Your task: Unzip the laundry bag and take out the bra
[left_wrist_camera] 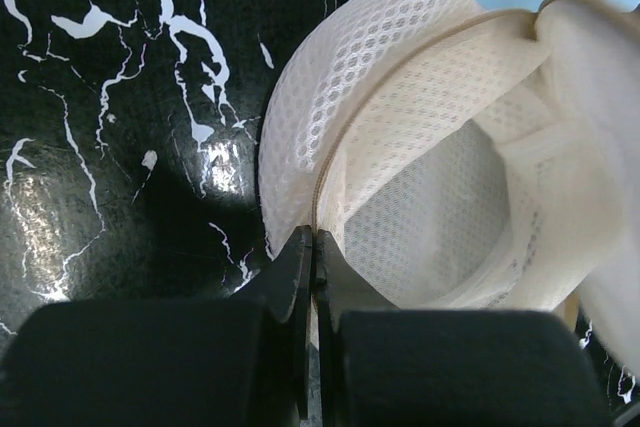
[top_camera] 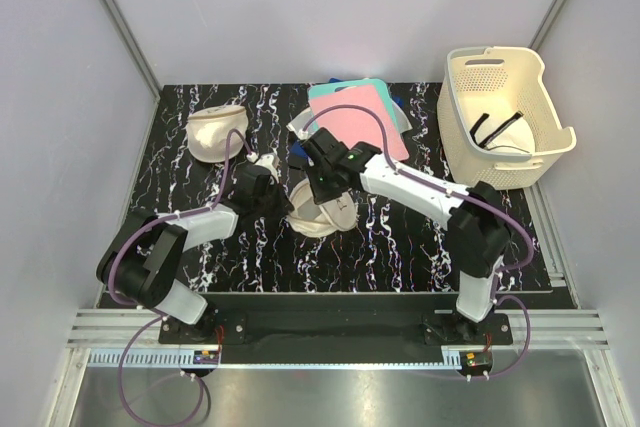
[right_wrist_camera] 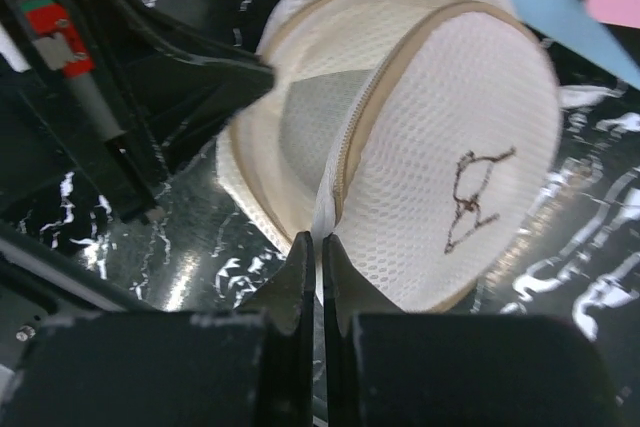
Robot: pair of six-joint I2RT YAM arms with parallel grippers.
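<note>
The laundry bag, a cream mesh pouch, lies mid-table between both grippers. Its rim zipper is parted and the bag gapes open. The flap with the dark squiggle stands up on the right. My left gripper is shut on the bag's rim at its left side. My right gripper is shut on the zipper edge of the squiggle flap. The inside shows only pale mesh. I cannot make out the bra in the bag. Thin black straps lie in the basket.
A plain cream pouch sits at the back left. Pink and teal flat sheets lie just behind the bag. A cream plastic basket stands at the back right. The mat is black marble-patterned.
</note>
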